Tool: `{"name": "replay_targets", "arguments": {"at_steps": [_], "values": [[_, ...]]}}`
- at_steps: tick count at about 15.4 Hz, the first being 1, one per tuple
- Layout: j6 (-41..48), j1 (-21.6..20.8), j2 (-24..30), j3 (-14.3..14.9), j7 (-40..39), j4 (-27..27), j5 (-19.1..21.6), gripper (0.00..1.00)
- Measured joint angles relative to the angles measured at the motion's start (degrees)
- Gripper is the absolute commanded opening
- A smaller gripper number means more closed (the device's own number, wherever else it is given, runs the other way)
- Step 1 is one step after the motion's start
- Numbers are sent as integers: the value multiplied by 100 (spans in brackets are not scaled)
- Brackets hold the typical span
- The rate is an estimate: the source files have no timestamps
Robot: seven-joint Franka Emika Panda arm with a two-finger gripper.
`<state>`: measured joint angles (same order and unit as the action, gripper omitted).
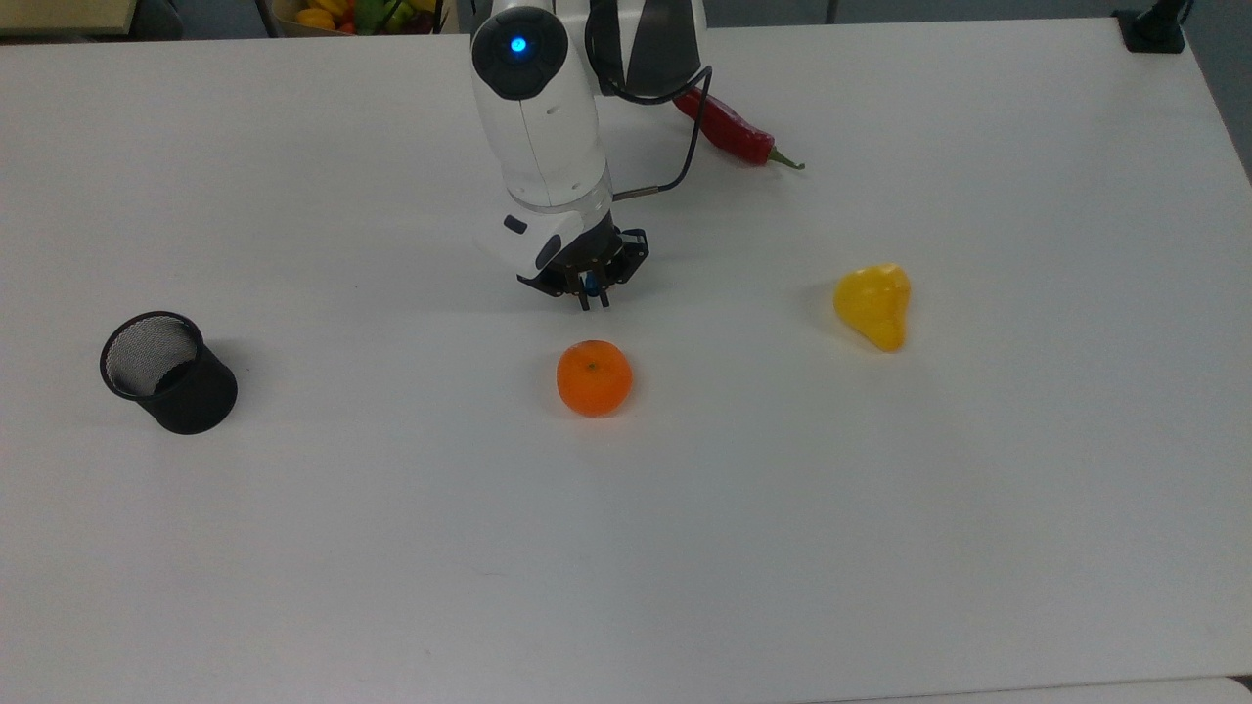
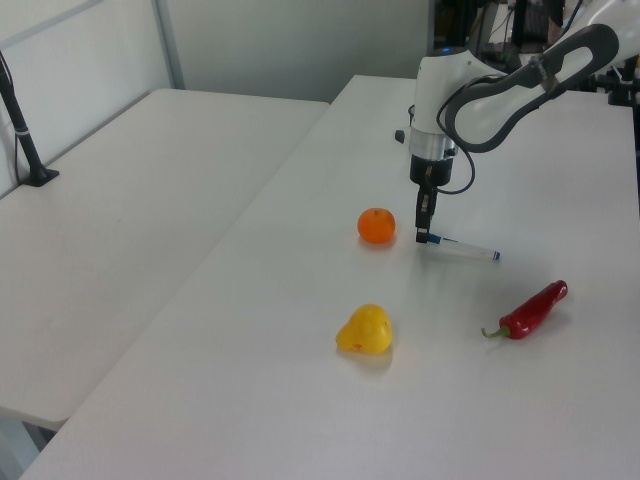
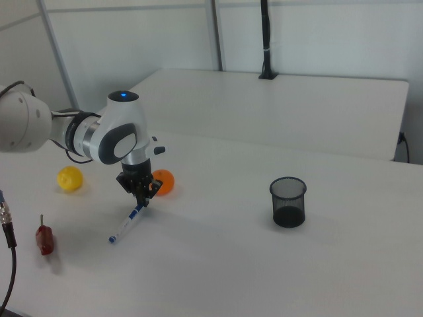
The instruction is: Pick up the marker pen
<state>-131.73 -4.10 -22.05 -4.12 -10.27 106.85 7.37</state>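
Near the middle of the white table [image 1: 880,508], the black two-finger gripper [image 1: 590,296] of the white robot arm [image 1: 543,127] is seen lowered onto the blue-capped end of the slim white marker pen [image 2: 460,247]. Its fingers are drawn close together on that end, and the pen's cap is clasped between them. In the left view the pen's body is stretched out to the left view's right of the fingers, low over the surface or resting on it; which of the two cannot be told. In the right view the pen [image 3: 127,225] is slanted down from the gripper [image 3: 141,201] toward a small blue tip. From above, most of the pen is hidden under the arm, and a speck of blue is made out between the fingertips. A round orange fruit [image 1: 594,377] is set near the gripper, apart from it. A long red chilli pepper [image 1: 736,135] is partly covered by the arm and its black cable [image 1: 685,147]. A yellow pear-shaped fruit [image 1: 873,305] and a black mesh cup [image 1: 168,373] are placed well apart
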Motion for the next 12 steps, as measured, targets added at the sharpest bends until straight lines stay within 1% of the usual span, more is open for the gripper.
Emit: {"name": "replay_targets", "arguments": {"at_steps": [1, 3, 4, 5, 6, 7, 12], "values": [[-1, 0, 0, 0, 9, 0, 0, 47], [-4, 0, 0, 0, 23, 0, 0, 57], [-4, 0, 0, 0, 24, 0, 0, 64], [-4, 0, 0, 0, 26, 0, 0, 72], [-4, 0, 0, 0, 26, 0, -1, 89], [-4, 0, 0, 0, 27, 0, -1, 100], [-6, 24, 30, 0, 40, -21, -1, 100]]}}
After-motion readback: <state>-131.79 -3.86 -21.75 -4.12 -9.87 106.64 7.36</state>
